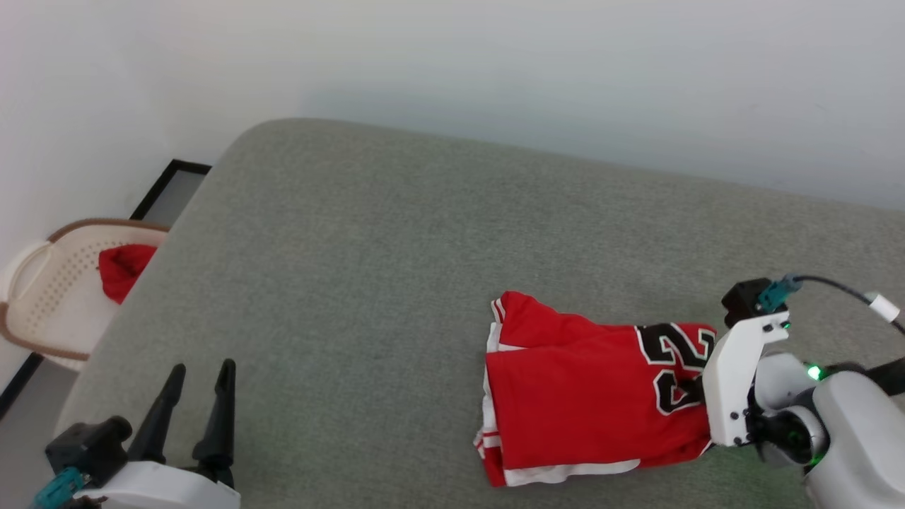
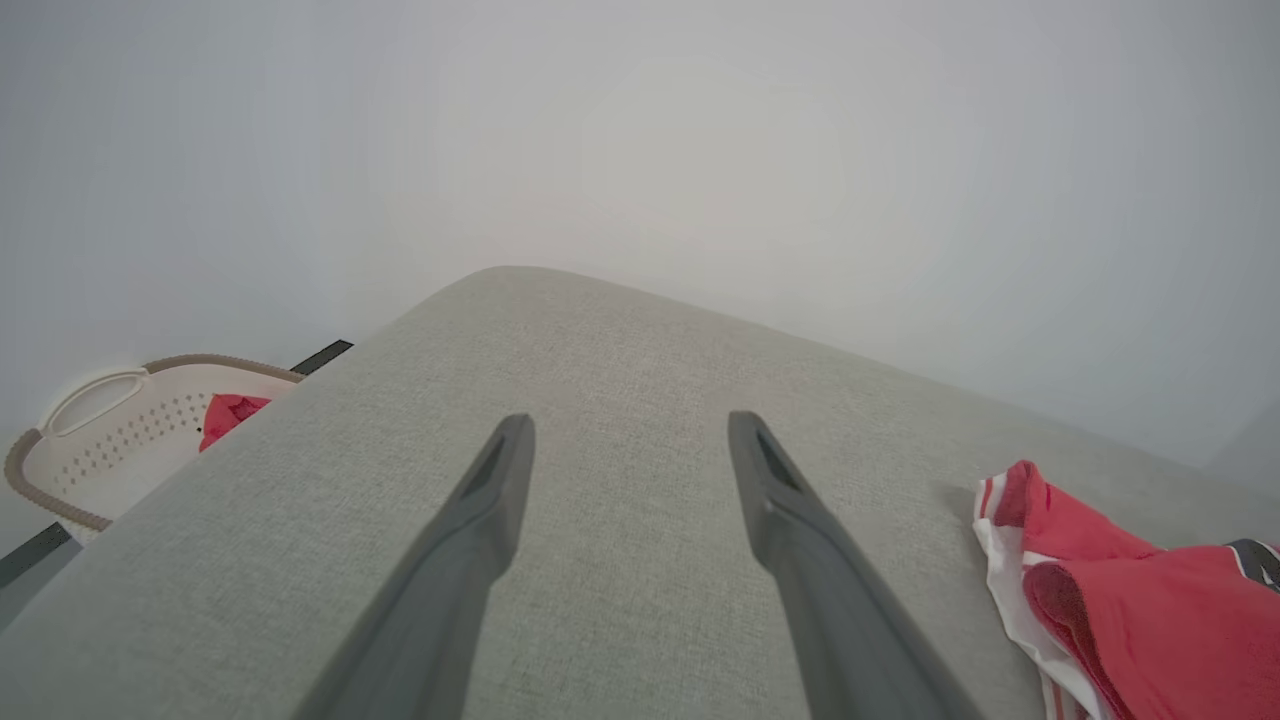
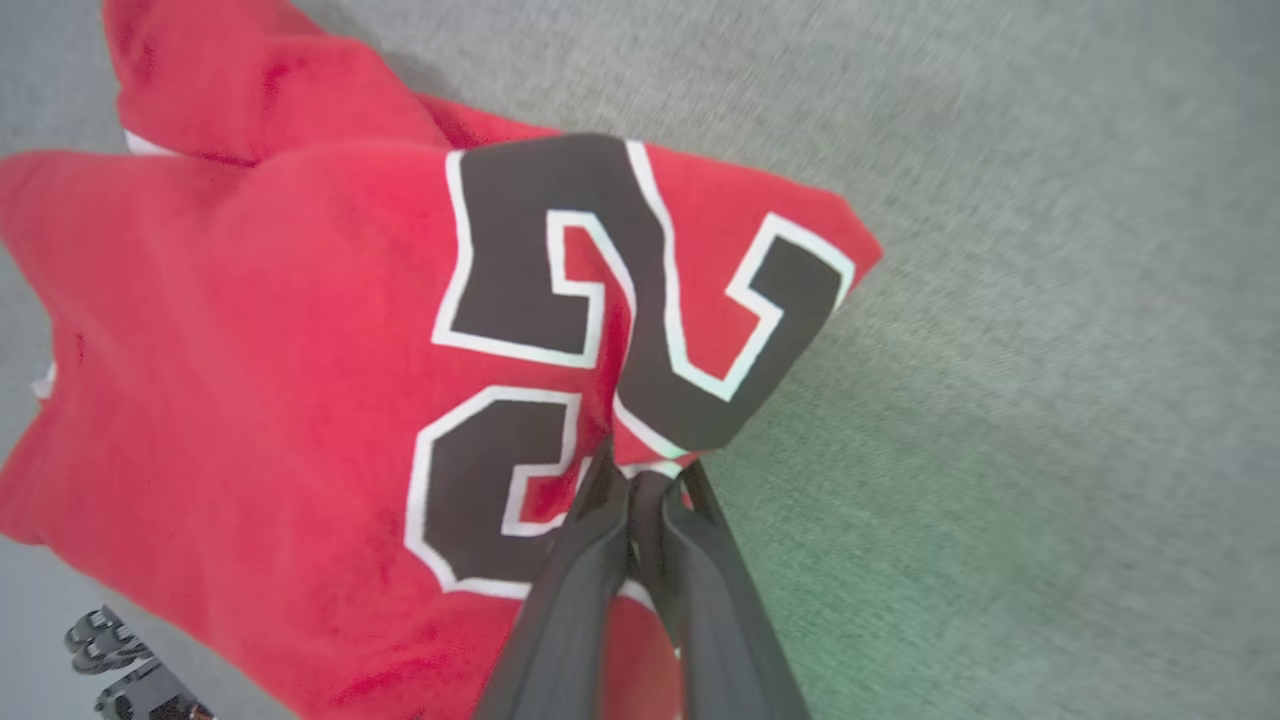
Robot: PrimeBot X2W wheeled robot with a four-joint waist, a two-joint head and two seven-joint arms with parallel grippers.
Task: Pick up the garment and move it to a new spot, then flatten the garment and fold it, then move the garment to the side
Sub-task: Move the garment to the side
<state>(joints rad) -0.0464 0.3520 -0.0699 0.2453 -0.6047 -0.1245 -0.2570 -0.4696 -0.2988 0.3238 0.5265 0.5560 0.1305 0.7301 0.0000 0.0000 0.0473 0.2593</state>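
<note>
- Garment (image 1: 580, 396) — folded red jersey, lower right of head view, on grey cushioned surface (image 1: 368, 268).
- Right gripper (image 3: 640, 480) pinches its numbered edge; left gripper (image 1: 202, 365) spread, empty.
- Soft, light, floppy — likely unfolds unless gripped through all layers.

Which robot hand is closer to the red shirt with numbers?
Right. The right gripper is shut on the red shirt at its black number. The left gripper hovers open over the grey surface, apart from the shirt, to its left.

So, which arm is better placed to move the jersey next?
Right: the right gripper is shut on the jersey at the number print. The left gripper is open, well apart from it.
</note>
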